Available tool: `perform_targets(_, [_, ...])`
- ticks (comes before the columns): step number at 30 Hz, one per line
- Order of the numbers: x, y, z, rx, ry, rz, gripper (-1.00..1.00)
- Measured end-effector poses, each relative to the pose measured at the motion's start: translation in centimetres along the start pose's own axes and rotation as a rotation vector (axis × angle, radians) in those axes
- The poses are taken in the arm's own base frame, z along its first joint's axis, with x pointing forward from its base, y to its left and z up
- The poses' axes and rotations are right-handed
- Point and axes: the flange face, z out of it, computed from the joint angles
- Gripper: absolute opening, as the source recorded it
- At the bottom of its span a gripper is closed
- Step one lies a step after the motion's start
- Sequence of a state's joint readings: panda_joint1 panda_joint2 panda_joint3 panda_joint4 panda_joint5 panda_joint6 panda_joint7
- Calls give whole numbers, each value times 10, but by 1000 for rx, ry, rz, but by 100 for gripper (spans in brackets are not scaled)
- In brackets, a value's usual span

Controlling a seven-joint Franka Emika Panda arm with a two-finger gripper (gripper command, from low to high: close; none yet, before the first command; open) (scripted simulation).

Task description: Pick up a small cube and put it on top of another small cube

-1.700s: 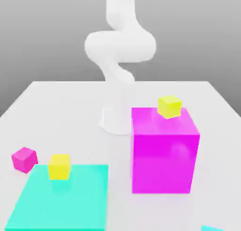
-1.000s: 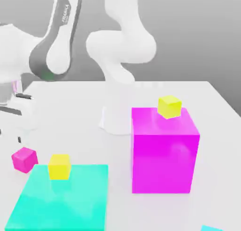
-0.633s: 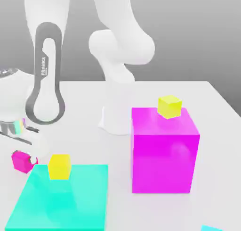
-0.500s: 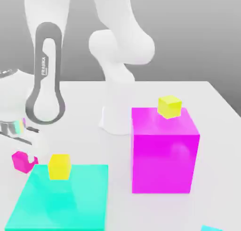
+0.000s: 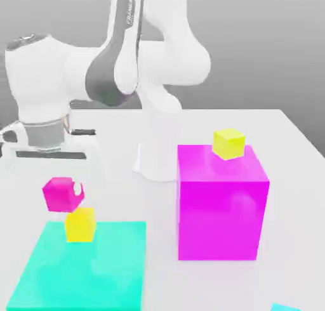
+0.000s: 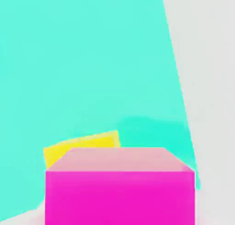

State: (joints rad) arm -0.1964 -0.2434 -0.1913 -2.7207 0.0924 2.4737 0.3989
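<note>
Here, the small magenta cube (image 5: 62, 194) is seen lifted clear of the white table (image 5: 298, 176), held in the air just above the yellow cube (image 5: 80, 224) that rests on the far-left corner region of the teal mat (image 5: 82, 271). A white fingertip (image 5: 77, 190) is visible against the cube's side facing the exterior view's right, and the jaws are clamped together on the small magenta cube. The gripper (image 5: 63, 192) hangs below the white arm (image 5: 120, 56), whose grey-banded link slopes down from the top of the exterior view toward the wrist at the exterior view's left.

In the exterior view, the lower edge of the small magenta cube appears to sit just at or slightly above the top of the yellow cube; whether the two are touching cannot be told. The held cube is offset slightly toward the exterior view's left of the yellow one.

In the hand view, the small magenta cube (image 6: 119, 192) is seen close to the camera, with the yellow cube (image 6: 82, 146) partly hidden behind it and the teal mat (image 6: 82, 59) spread beyond.

At the exterior view's right, a large magenta block (image 5: 221, 205) stands on the table, well apart from the mat, and a second yellow cube (image 5: 229, 143) is set on its top near the far edge.
</note>
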Motion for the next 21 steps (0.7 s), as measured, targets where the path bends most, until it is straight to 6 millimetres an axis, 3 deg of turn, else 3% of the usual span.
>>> perform_targets(4, [-58,-64,-35,-2,-21,-174,-100])
perform_targets(8, [-129,-107,-68,-22,-28,-344,-100])
perform_targets(11, [-187,-125,-92,-46,-22,-466,-100])
perform_targets(15, [-263,-129,-120,-85,3,-619,-100])
perform_targets(17, [-281,-126,-112,-96,12,-656,-100])
perform_targets(20, [-284,-122,-75,-99,14,-666,-100])
perform_targets(21, [-284,-121,-67,-99,15,-667,100])
